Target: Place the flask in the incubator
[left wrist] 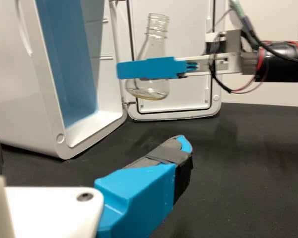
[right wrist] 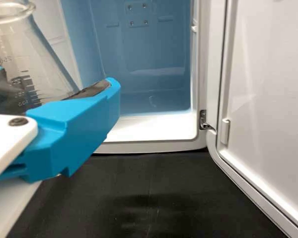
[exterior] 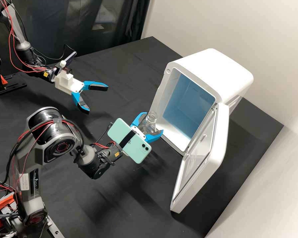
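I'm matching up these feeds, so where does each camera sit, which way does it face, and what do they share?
High view: fixed, off the robot, looking forward and down on the bench; shows the left gripper open, the right gripper shut on the flask.
Left wrist view: on the left wrist, facing the held flask and incubator; own finger shows.
Right wrist view: on the right wrist, facing into the incubator; own finger against the flask.
Shared: all three show flask and incubator.
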You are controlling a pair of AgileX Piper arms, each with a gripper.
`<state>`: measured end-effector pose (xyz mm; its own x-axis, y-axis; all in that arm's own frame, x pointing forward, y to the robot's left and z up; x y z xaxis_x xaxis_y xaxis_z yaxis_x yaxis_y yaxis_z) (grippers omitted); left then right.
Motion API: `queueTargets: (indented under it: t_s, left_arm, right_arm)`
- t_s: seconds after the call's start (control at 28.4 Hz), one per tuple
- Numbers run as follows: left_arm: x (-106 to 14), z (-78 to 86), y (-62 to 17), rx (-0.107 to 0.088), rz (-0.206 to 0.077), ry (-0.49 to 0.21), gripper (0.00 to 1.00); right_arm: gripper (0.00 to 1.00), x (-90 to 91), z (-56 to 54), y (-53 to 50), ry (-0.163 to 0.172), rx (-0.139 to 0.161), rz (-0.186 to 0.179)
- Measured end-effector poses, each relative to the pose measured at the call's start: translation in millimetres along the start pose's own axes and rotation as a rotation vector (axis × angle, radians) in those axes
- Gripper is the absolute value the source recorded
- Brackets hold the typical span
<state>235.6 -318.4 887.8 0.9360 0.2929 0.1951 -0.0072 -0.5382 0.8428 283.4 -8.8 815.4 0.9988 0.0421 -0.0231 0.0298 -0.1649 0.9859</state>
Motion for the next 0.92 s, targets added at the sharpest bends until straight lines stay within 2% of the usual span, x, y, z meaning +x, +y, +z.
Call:
queueTargets:
  t_s: [0.11, 0.21, 0.35, 0.53, 0.6, 0.63, 0.77, 0.92]
  left_arm:
    - [-0.1, 0.1, -0.2, 0.0, -0.001, -0.001, 1.0]
    - [0.1, 1.3, -0.4, 0.001, -0.002, -0.006, 1.0]
    - [0.5, 3.6, -0.9, 0.004, -0.005, -0.018, 1.0]
    - [-0.2, 5.1, -2.1, 0.003, -0.01, -0.022, 1.0]
    - [-0.5, 6.2, -2.8, 0.002, -0.013, -0.025, 1.0]
    - [-0.8, 6.6, -3.3, 0.002, -0.015, -0.027, 1.0]
    - [-1.1, 6.7, -3.6, 0.001, -0.016, -0.026, 1.0]
    - [-1.1, 6.7, -3.5, 0.001, -0.015, -0.027, 1.0]
  right_arm:
    - [0.0, 7.8, -3.4, -2.7, 0.012, -0.01, 0.005]
    - [0.0, 16.5, -6.5, -5.1, 0.018, -0.008, 0.021]
    - [0.0, 30.4, -13.5, -10.3, 0.027, -0.026, 0.044]
    - [0.0, 49.7, -16.4, -20.3, 0.008, -0.064, 0.024]
    - [0.0, 57.3, -14.1, -23.6, -0.017, -0.081, 0.015]
    - [0.0, 60.3, -13.0, -24.6, -0.033, -0.08, 0.013]
    - [0.0, 70.3, -11.6, -24.3, -0.072, -0.091, 0.028]
    - [0.0, 82.0, -15.4, -25.9, -0.078, -0.111, 0.037]
